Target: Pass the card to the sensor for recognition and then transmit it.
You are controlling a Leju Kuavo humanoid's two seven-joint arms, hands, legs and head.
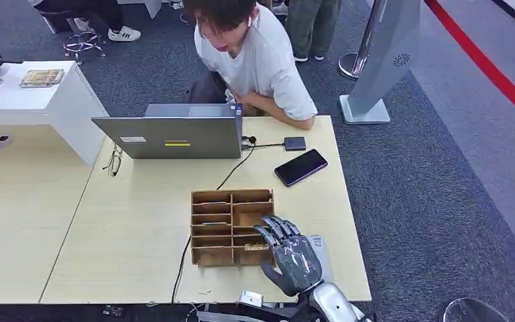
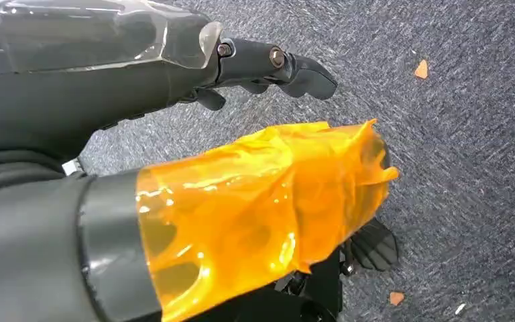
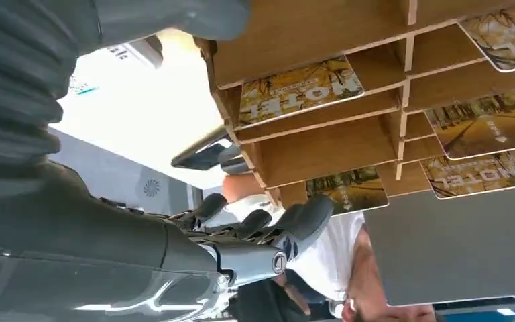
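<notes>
table (image 1: 141, 235), card (image 1: 256, 246) just beyond right hand (image 1: 291, 256) fingertips

R hand (image 1: 291, 255) fingers (image 1: 273, 229) spread, empty.

The card rack (image 1: 231, 227) looks like thin unvarnished plywood, matt and pale brown, and the cards (image 3: 300, 89) in its slots show a glossy printed face. The table (image 1: 127, 221) has a smooth, light wood-grain laminate, the laptop (image 1: 174, 134) a matt grey metal shell, the phone (image 1: 300, 167) a shiny dark glass face, and the floor (image 2: 469, 134) is rough grey carpet. The right hand (image 1: 290, 255) is grey plastic and metal with a dull sheen, while the left hand (image 2: 268, 64) has dark matt fingers beside a thumb wrapped in wrinkled, glossy orange film (image 2: 255, 208)
</notes>
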